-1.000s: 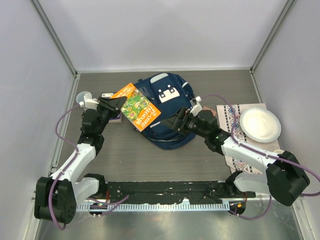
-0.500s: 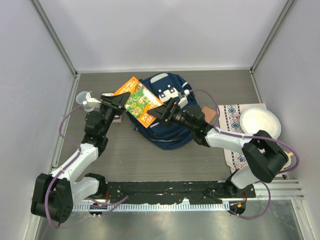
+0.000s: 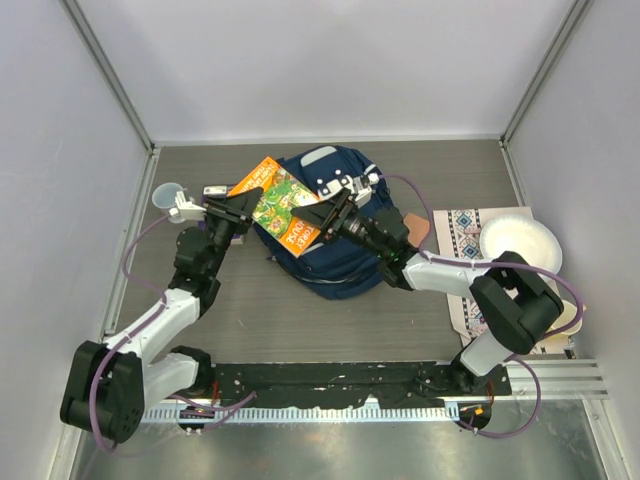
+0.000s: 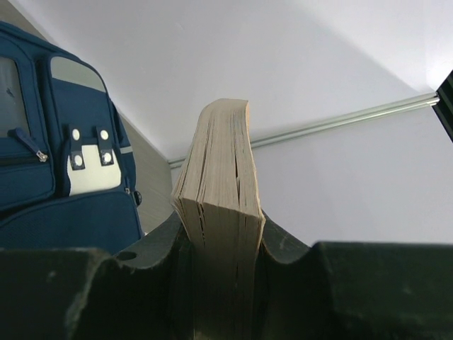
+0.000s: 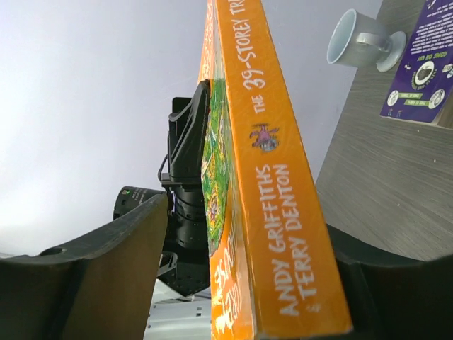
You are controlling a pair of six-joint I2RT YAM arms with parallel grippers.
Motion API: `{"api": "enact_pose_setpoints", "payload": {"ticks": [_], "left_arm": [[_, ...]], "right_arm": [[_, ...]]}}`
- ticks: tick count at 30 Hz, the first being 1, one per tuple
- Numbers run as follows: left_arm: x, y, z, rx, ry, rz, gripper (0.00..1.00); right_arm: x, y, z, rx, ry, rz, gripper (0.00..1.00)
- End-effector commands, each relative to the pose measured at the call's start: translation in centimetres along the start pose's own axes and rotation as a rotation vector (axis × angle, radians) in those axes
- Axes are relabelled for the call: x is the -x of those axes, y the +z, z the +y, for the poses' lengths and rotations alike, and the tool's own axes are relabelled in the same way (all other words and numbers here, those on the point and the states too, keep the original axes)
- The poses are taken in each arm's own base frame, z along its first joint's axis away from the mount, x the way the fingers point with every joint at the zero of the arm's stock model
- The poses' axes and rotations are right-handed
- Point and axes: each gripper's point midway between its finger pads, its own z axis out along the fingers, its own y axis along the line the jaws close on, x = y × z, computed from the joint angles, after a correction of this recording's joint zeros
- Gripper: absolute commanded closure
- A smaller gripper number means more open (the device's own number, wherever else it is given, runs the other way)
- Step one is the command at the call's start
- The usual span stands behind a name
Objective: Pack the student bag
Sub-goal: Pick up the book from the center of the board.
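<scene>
The left pincer (image 4: 223, 228) clamps the book (image 4: 219, 163) by its page edge. The right pincer (image 5: 244, 227) straddles the spine end, jaws wide, with a gap showing on one side. The bag (image 3: 335, 268) lies on the worktop (image 3: 420, 170) just above centre of the overhead frame, under the raised book. If the left pincer lets go too soon, the book could drop or twist loose. The bag's opening is hidden beneath book and arms.

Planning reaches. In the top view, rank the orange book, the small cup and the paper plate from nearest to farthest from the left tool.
1. Orange book: clamped in the left tool.
2. Small cup: just left of it.
3. Paper plate: far right.
</scene>
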Motion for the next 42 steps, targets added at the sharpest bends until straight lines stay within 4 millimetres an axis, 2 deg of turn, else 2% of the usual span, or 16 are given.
{"api": "enact_pose_setpoints", "payload": {"ticks": [1,4,8,16,19,20,24,25,26,27,28,29,31,34,36,42], "left_arm": [[1.9,0.0,-3.7,-0.131,-0.013,-0.099,1.0],[1.8,0.1,-3.8,-0.131,-0.013,-0.097,1.0],[1.3,0.3,-3.9,-0.134,-0.008,-0.083,1.0],[-1.0,0.3,-3.0,-0.117,0.004,-0.009,1.0],[-1.6,0.2,-2.9,-0.117,0.017,0.009,1.0],[-1.8,0.2,-2.9,-0.119,0.018,0.016,1.0],[-1.8,0.0,-1.7,-0.073,0.057,0.017,0.89],[-2.2,-0.1,-0.7,-0.023,0.078,0.037,0.68],[-2.4,0.1,-1.1,-0.021,0.117,0.06,0.59],[-2.9,0.1,-0.8,-0.009,0.192,0.098,0.38],[-3.7,-0.3,1.7,0.101,0.236,0.156,0.28],[-3.7,0.0,1.0,0.114,0.277,0.176,0.22],[-4.9,-0.9,3.5,0.2,0.39,0.283,0.12],[-6.7,-1.5,4.9,0.228,0.508,0.421,0.06],[-8.1,-1.3,5.2,0.233,0.574,0.491,0.04],[-16.2,-2.2,5.8,0.188,0.881,0.785,0.03]], "right_arm": [[0.3,-0.9,3.0,0.086,-0.032,-0.049,0.3],[0.4,-1.0,2.5,0.064,-0.035,-0.065,0.36],[0.4,-1.3,2.7,0.078,-0.04,-0.079,0.6],[1.1,-0.8,3.4,0.085,-0.081,-0.102,0.57],[1.0,-0.8,3.4,0.086,-0.086,-0.098,0.83],[1.0,-0.9,3.7,0.094,-0.088,-0.097,0.97],[1.5,-2.0,3.2,0.045,-0.131,-0.127,0.99],[1.7,-2.7,2.8,0.003,-0.162,-0.135,0.99],[2.3,-3.2,2.6,-0.029,-0.183,-0.166,0.99],[3.0,-3.7,2.3,-0.063,-0.207,-0.192,0.99],[3.4,-5.0,1.6,-0.143,-0.257,-0.204,0.99],[5.0,-5.9,0.6,-0.233,-0.278,-0.283,0.99],[6.6,-8.5,-1.1,-0.41,-0.353,-0.321,0.99],[9.8,-12.7,-3.0,-0.59,-0.422,-0.449,0.99],[11.7,-15.6,-2.0,-0.621,-0.449,-0.552,0.99],[15.9,-22.9,-1.0,-0.81,-0.539,-0.748,0.99]]}}
